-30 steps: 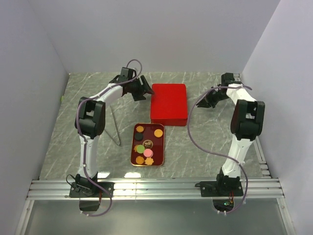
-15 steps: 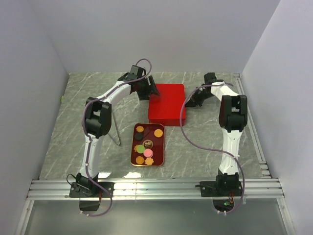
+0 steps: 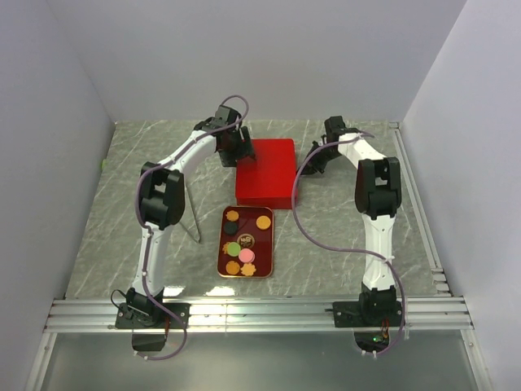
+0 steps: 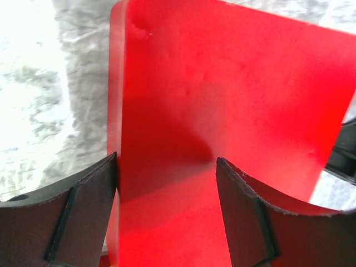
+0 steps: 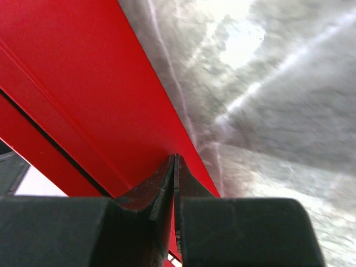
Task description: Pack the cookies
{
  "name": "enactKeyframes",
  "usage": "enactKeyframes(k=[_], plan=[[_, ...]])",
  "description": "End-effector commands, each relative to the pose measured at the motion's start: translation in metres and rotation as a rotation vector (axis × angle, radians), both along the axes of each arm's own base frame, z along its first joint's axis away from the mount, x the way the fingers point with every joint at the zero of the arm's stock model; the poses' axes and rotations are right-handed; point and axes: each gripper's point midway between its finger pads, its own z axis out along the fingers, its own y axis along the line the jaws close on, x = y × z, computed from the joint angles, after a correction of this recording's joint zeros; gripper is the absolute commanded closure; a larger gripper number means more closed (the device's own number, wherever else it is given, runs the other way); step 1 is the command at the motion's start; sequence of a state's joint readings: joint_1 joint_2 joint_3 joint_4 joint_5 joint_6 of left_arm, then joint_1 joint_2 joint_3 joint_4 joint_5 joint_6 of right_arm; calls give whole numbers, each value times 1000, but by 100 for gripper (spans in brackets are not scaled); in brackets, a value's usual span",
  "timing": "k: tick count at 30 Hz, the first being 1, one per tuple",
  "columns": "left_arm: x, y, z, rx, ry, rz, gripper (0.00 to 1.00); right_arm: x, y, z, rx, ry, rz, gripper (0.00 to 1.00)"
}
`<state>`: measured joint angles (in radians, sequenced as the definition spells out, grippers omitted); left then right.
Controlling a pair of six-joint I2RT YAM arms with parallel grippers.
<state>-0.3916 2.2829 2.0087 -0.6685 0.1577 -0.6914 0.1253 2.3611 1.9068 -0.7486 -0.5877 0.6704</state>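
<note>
The cookies (image 3: 242, 241), orange, green, pink and dark, lie in a dark red tray (image 3: 221, 244) at the table's middle. A red box lid (image 3: 266, 177) sits just behind the tray. My left gripper (image 3: 238, 153) is at the lid's far left corner. It is open, with one finger by the lid's left edge and the other over its top (image 4: 222, 111); left gripper (image 4: 167, 164). My right gripper (image 3: 313, 161) is shut. Its tips (image 5: 175, 158) press against the lid's red side wall (image 5: 67, 83) at the right.
A thin grey rod (image 3: 192, 210) stands left of the tray. An aluminium rail (image 3: 260, 314) runs along the near edge. White walls close in the grey marbled table (image 3: 358, 236) on three sides.
My right arm has swung inward and the red lid has slid left and nearer to the tray, so its front edge now meets the tray's back edge.
</note>
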Motion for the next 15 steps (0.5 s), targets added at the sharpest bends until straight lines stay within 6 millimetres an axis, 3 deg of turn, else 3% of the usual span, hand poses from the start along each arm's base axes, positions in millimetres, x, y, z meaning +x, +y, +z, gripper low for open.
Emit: enactKeyframes(k=[1, 8, 15], plan=[[-21, -46, 32, -88, -38, -104, 26, 2, 51, 28, 119, -49, 80, 91], [-25, -46, 42, -105, -65, -110, 23, 1, 61, 30, 147, -56, 96, 91], [-21, -58, 77, -191, -154, -151, 11, -6, 75, 31, 154, -64, 134, 92]])
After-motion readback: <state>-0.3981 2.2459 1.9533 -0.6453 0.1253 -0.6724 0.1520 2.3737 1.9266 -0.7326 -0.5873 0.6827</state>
